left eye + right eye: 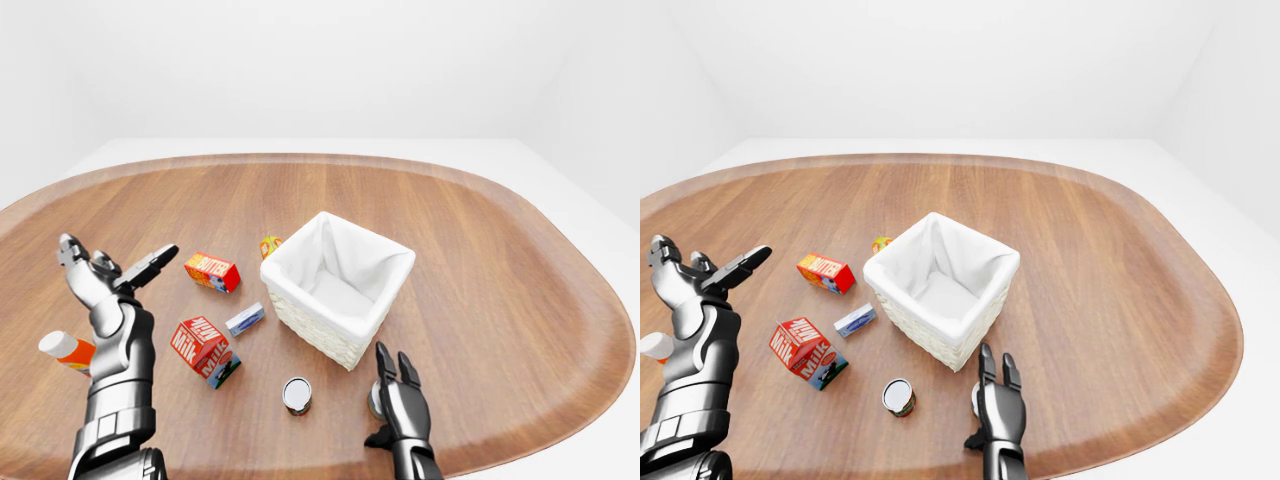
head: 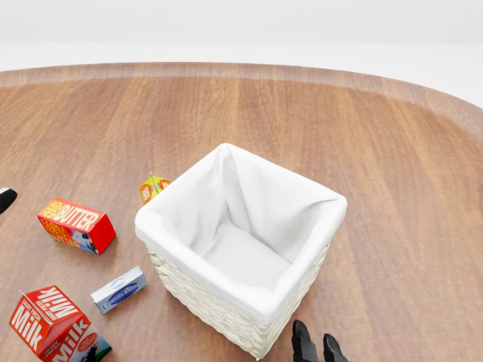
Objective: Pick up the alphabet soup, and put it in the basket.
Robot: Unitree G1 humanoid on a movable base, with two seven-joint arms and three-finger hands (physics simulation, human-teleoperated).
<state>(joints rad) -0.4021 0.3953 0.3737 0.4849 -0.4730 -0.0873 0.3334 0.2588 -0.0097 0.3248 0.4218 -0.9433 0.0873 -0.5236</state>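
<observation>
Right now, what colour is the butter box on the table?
The butter box is red and orange with light lettering; the head view shows it best.

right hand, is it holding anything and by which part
Nothing is held. The right hand is open beside a can on the table, not touching it. The left hand is open too.
</observation>
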